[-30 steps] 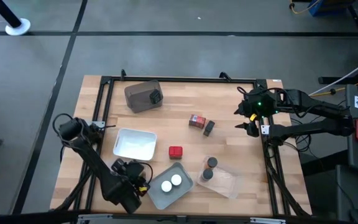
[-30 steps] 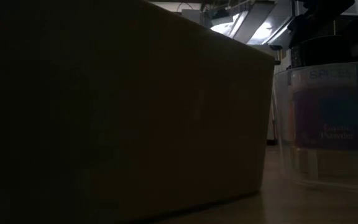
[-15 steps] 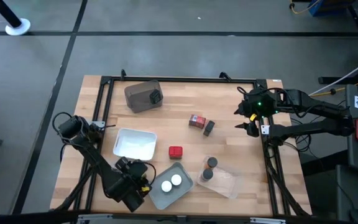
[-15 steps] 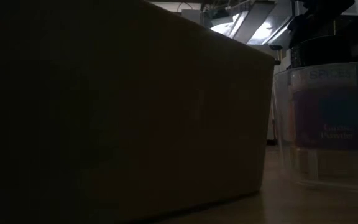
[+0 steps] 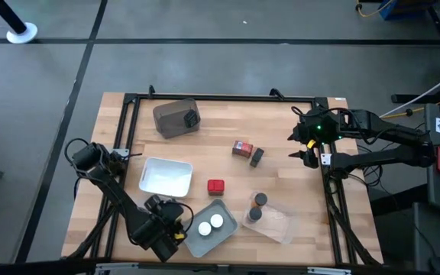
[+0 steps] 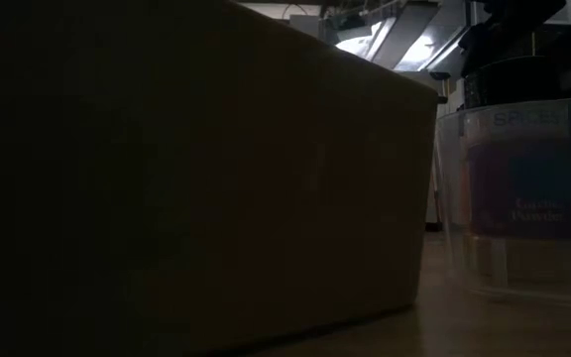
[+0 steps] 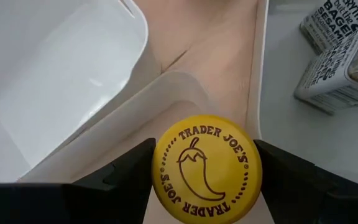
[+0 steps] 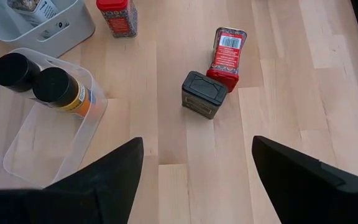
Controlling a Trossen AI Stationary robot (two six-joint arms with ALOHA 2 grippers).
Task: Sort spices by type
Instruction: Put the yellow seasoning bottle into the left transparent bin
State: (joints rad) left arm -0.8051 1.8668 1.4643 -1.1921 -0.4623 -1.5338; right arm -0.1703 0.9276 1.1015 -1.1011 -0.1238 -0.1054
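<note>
Left claw (image 7: 205, 171) nearer grey tray (image 5: 221, 229), yellow-lidded jar (image 7: 206, 169)

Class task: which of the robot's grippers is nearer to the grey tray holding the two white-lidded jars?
Left. The left gripper, shut on a yellow-lidded jar, sits right beside the grey tray. The right gripper waits open across the table by the far right edge.

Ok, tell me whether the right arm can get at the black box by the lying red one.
Probably yes: the right gripper is open and empty, the black box lies on bare table with nothing between, though the red box touches it.
</note>
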